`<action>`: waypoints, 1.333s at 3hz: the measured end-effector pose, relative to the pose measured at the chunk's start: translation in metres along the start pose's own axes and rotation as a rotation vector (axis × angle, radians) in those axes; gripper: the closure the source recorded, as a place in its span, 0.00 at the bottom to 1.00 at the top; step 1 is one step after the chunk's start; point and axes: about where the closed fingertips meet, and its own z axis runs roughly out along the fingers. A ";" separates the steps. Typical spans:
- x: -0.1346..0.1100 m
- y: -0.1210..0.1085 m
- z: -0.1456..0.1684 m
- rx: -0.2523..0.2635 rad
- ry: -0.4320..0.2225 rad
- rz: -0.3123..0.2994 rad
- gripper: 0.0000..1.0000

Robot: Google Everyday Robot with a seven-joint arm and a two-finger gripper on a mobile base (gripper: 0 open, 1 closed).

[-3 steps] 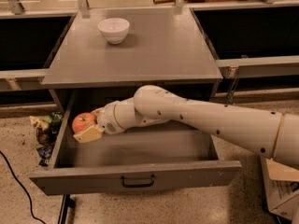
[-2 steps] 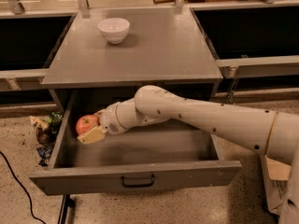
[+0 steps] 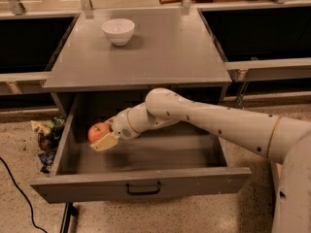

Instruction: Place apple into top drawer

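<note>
The top drawer (image 3: 141, 182) is pulled open below the grey cabinet top, its dark bar handle at the centre of the front panel. My gripper (image 3: 103, 136) reaches into the drawer's left part and is shut on the red-orange apple (image 3: 97, 130). One pale finger (image 3: 105, 142) shows under the apple. The apple hangs low over the drawer floor, near the left wall. My white arm comes in from the right, across the drawer.
A white bowl (image 3: 118, 30) stands on the cabinet top (image 3: 170, 52) at the back left. Crumpled wrappers (image 3: 46, 135) lie on the floor left of the drawer. A black cable (image 3: 14, 188) runs along the floor at lower left. Dark shelves flank the cabinet.
The gripper with the apple has moved slightly down and to the right inside the drawer, staying shut on the apple. The drawer and bowl have not moved.
</note>
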 end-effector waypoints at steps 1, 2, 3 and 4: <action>0.016 -0.010 0.002 -0.040 0.021 0.007 1.00; 0.024 -0.014 0.004 -0.043 0.027 0.004 1.00; 0.037 -0.018 0.005 -0.033 0.032 0.017 1.00; 0.040 -0.019 0.005 -0.032 0.033 0.020 1.00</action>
